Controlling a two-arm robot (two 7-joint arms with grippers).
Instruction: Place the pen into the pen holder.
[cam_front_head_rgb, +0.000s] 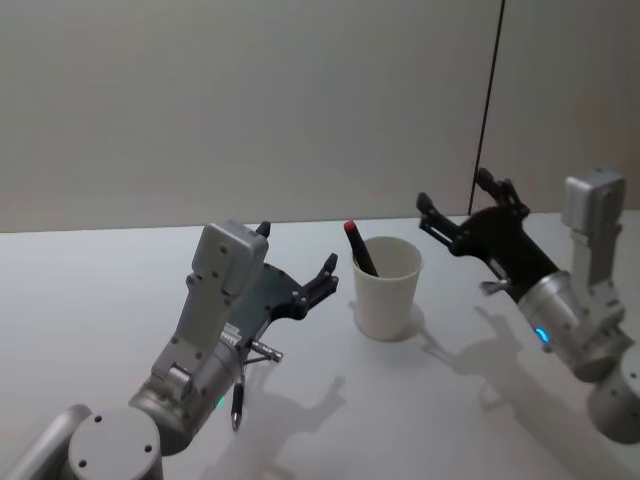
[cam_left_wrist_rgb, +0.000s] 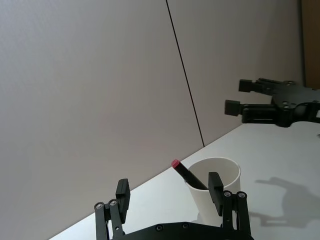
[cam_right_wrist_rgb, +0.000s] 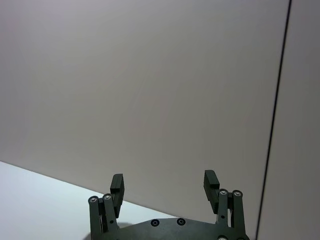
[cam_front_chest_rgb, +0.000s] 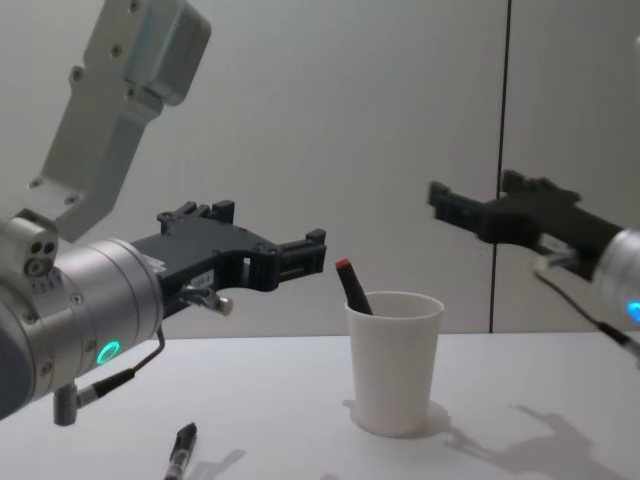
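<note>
Head view: left tool and right tool gape empty.

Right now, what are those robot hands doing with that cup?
The pen with the red tip already stands slanted inside the white paper cup on the table. Neither gripper is holding anything. The left gripper hovers open on the cup's left, and the right gripper hovers open on its right. A dark pen-like thing lies on the table near the left arm.
</note>
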